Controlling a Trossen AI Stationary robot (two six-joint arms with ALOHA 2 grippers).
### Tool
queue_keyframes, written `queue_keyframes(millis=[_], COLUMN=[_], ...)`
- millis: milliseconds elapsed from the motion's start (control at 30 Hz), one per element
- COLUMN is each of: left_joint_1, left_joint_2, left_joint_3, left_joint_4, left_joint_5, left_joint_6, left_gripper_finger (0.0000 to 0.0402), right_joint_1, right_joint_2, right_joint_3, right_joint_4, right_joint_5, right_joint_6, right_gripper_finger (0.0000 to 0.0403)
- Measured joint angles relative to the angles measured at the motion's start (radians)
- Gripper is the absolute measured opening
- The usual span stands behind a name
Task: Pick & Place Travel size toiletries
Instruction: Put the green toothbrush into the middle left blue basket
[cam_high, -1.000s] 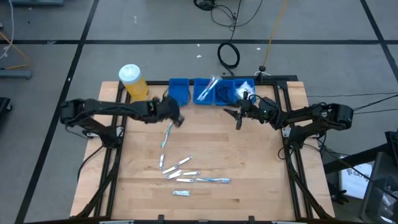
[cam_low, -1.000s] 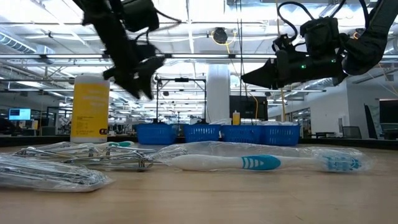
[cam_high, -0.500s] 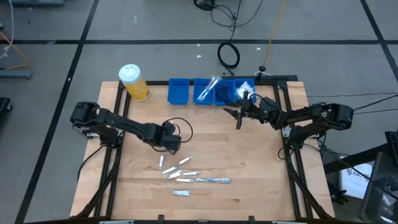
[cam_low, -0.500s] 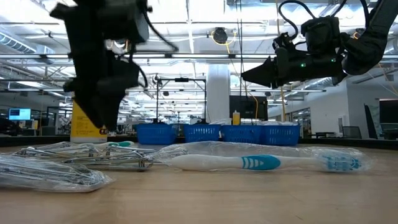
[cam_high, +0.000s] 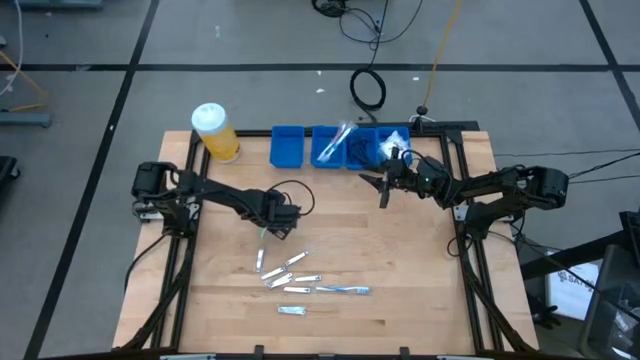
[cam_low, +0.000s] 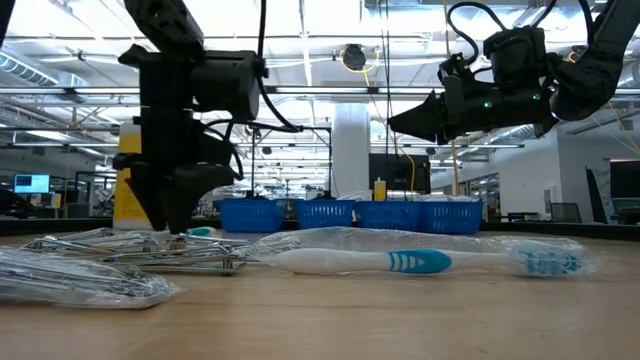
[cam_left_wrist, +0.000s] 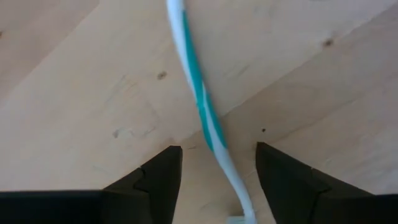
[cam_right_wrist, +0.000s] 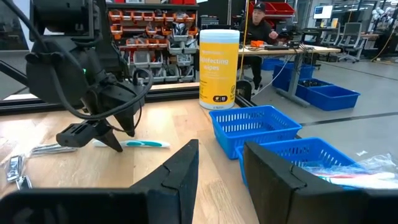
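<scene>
Your left tool (cam_high: 283, 222) is down low over the light wooden desk (cam_high: 400, 260), pointing at the slim white-and-teal toothbrush (cam_left_wrist: 200, 106) that lies flat on the wood. Its two dark fingers (cam_left_wrist: 155, 180) stand apart, one on either side of the toothbrush handle, and have not closed on it; whether they touch the handle you cannot tell.

Your right tool (cam_high: 381, 186) hangs in the air just in front of the row of blue mesh plastic baskets (cam_high: 287, 147) at the back of the desk. Its fingers (cam_right_wrist: 180, 171) are parted with nothing between them.

The other toiletries lie in a loose cluster nearer the front edge: several small clear-wrapped metal pieces (cam_high: 285, 275) and a second wrapped white toothbrush with blue markings (cam_low: 420, 261). More wrapped items already sit in the baskets (cam_high: 338, 140). A yellow canister with a white cap (cam_high: 214, 132) stands at the back left corner.
</scene>
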Motion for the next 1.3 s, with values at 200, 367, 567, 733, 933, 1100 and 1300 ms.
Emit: queue_keyframes(millis=[200, 367, 567, 733, 933, 1100, 1300], left_joint_1=[0.012, 0.012, -0.010, -0.064, -0.062, 0.050, 0.221], left_joint_2=[0.005, 0.009, -0.024, -0.154, -0.295, -0.314, -0.245], left_joint_3=[-0.001, -0.002, -0.007, -0.008, -0.008, -0.006, -0.006], left_joint_4=[0.023, 0.048, 0.078, 0.199, 0.498, 0.849, 1.094], left_joint_5=[0.023, -0.012, -0.052, -0.072, -0.250, -0.251, -0.127], left_joint_6=[0.012, 0.035, 0.094, 0.148, 0.363, 0.583, 0.651], left_gripper_finger=[0.0101, 0.0012, 0.0006, 0.0005, 0.0004, 0.0005, 0.0004], right_joint_1=[0.000, 0.000, 0.000, 0.000, 0.000, 0.000, 0.000], right_joint_2=[0.000, 0.000, 0.000, 0.000, 0.000, 0.000, 0.000], right_joint_3=[0.000, 0.000, 0.000, 0.000, 0.000, 0.000, 0.000], right_joint_4=[0.000, 0.000, -0.001, 0.000, 0.004, 0.009, 0.008], right_joint_5=[0.000, -0.001, -0.001, -0.001, -0.001, -0.001, -0.001], right_joint_6=[0.000, 0.000, 0.000, -0.001, -0.001, 0.000, 0.000], right_gripper_finger=[0.0116, 0.0116, 0.0116, 0.0116, 0.0116, 0.0116, 0.0116])
